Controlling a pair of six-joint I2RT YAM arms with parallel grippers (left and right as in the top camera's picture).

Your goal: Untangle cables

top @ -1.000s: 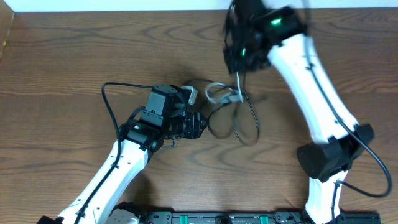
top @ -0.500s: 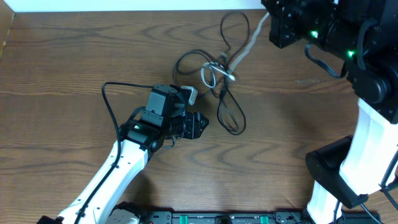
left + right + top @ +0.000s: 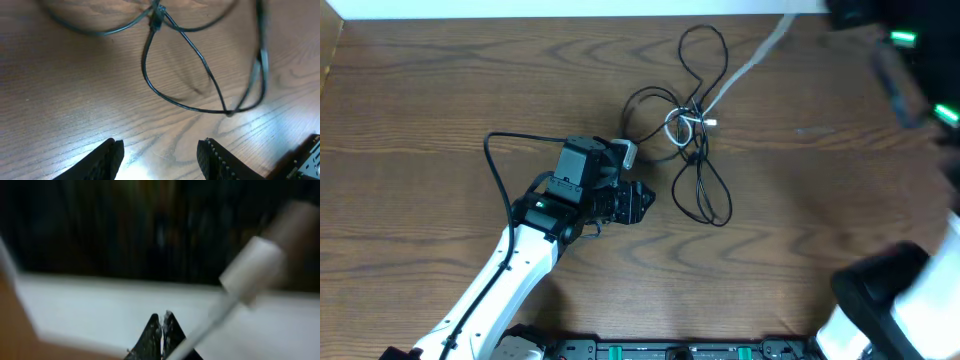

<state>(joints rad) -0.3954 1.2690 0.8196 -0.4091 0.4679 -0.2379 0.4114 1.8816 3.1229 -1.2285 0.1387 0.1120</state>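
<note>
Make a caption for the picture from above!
White cable stretches taut up-right out of the tangled black cables; the left gripper sits open nearby.

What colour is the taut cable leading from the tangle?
The cable is white; the overhead view shows it best.

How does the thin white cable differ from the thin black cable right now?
The thin white cable runs almost straight toward the top right, held by the shut right gripper; the thin black cable lies in loose loops, ungripped. The white looks slightly thicker than the black. Both meet in one tangle.
</note>
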